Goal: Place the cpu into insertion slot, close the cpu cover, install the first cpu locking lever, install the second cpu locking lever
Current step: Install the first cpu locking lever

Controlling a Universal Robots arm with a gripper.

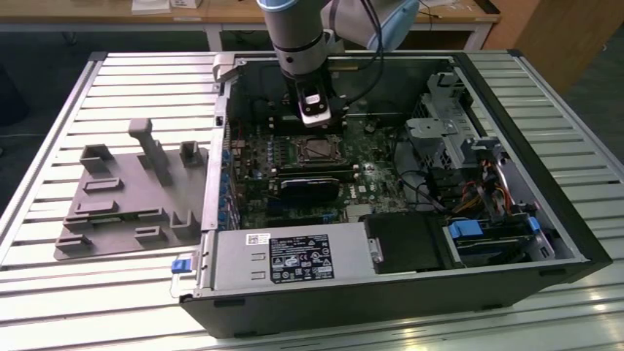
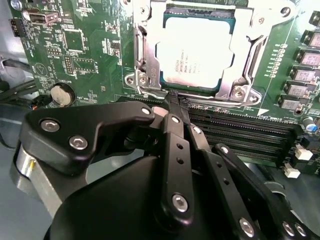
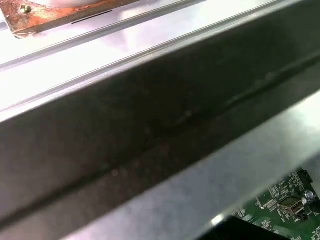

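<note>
Judging by how things lie, you are at the lever stage. The cpu (image 2: 195,52) already sits in the insertion slot (image 1: 317,150), and the cpu cover (image 2: 243,35) looks folded down around it, its window framing the chip's silver top. Whether either locking lever is latched cannot be made out.

Begin with what is nearest the tip. The long black memory slots (image 2: 240,132) run just beside the socket's edge, so keep any push low and narrow and do not let the linkages sweep across them. Press on the lever metal only. The green circuit board (image 2: 85,45) around the socket is crowded with small parts, and the coin battery (image 2: 62,94) lies off to one side, so a slip could scrape something. Make sure the cover stays flat on the chip while you load it. If a corner lifts, I would expect the lever to bind rather than hook.

In the second wrist view your end effector (image 2: 172,100) is drawn closed. Its black fingers (image 2: 176,150) converge to one narrow tip, with no gap and nothing visibly pinched between them. The tip rests at the socket's edge, between the two silvery corner brackets. It is touching the metal there or a hair off it; I cannot tell which.

In the exterior view the end effector (image 1: 318,117) hangs inside the open computer case (image 1: 507,241), just over the far edge of the insertion slot. The grey parts fixture (image 1: 127,197) lies well apart on the slatted desk (image 1: 127,73), toward the exterior view's left.
</note>
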